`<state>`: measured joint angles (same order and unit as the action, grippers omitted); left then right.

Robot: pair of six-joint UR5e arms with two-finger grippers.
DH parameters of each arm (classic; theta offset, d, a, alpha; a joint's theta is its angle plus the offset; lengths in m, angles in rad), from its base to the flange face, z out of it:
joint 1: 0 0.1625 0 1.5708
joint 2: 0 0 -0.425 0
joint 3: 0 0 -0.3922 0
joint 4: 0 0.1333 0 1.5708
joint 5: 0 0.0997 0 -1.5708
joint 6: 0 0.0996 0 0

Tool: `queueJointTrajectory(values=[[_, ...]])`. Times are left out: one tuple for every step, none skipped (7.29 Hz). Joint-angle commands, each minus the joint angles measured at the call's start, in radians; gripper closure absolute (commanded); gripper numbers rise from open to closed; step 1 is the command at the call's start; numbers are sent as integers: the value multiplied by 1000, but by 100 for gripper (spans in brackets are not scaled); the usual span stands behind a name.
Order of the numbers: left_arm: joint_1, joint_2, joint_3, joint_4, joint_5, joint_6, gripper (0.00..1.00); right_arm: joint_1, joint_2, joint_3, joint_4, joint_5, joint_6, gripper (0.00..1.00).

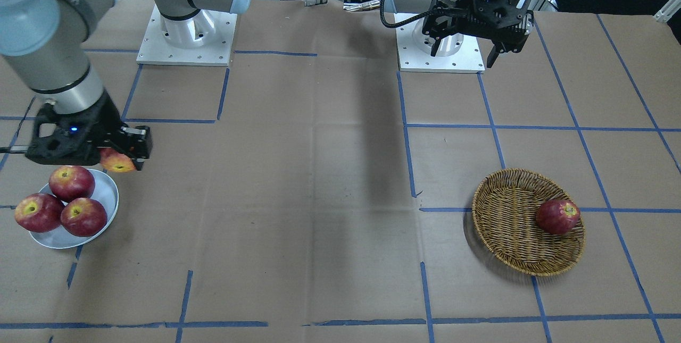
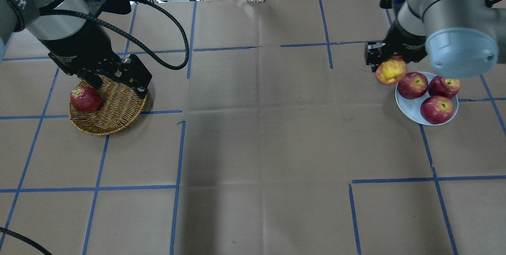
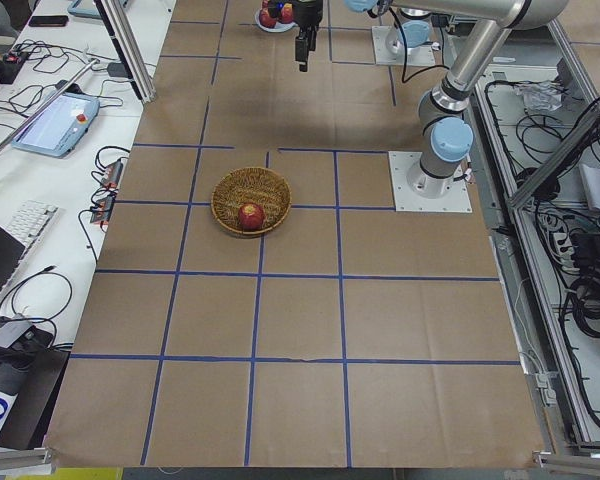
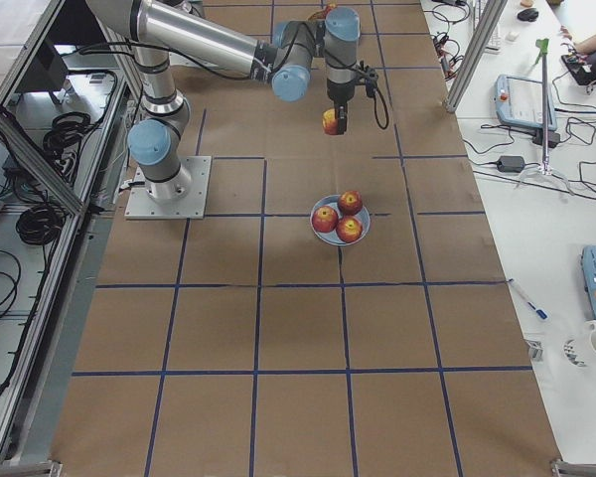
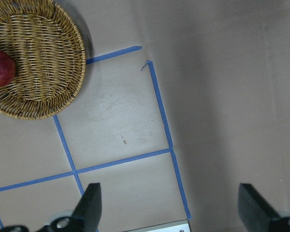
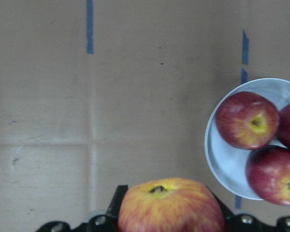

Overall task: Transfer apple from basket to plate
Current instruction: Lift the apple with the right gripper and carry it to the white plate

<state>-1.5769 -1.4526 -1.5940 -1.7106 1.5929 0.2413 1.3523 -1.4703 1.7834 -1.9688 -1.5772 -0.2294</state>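
Note:
My right gripper (image 1: 121, 161) is shut on the apple (image 1: 117, 162), red with large yellow-orange patches. It holds the apple in the air just beside the rim of the small white-grey plate (image 1: 108, 194). The apple also shows in the overhead view (image 2: 390, 71) and in the right wrist view (image 6: 170, 208). The plate (image 2: 407, 104) carries three dark red apples (image 1: 72, 182). The wicker basket (image 1: 511, 226) sits at the other end of the table and holds one dark red apple (image 1: 557, 216). My left gripper (image 1: 465, 51) is open and empty, raised high near its arm's base, over the basket (image 2: 114, 108) in the overhead view.
Brown paper with blue tape lines (image 1: 407, 141) covers the table. The two arm base plates (image 1: 186, 40) stand at the robot's edge. The three apples nearly fill the plate (image 6: 222, 159). In the left wrist view the basket (image 5: 43, 63) lies at the upper left.

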Motion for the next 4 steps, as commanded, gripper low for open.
queueJointTrajectory(values=[[0, -2, -1, 0, -1, 0, 1, -215, 19, 10, -2, 5, -254, 53], [0, 0, -3, 0, -1, 1, 1, -246, 63, 8, -15, 6, -316, 53], [0, 1, -3, 0, -1, 1, 1, -252, 108, 5, -68, 6, -333, 52], [0, 1, -3, 0, -1, 1, 1, -254, 151, 8, -120, 8, -335, 53]])
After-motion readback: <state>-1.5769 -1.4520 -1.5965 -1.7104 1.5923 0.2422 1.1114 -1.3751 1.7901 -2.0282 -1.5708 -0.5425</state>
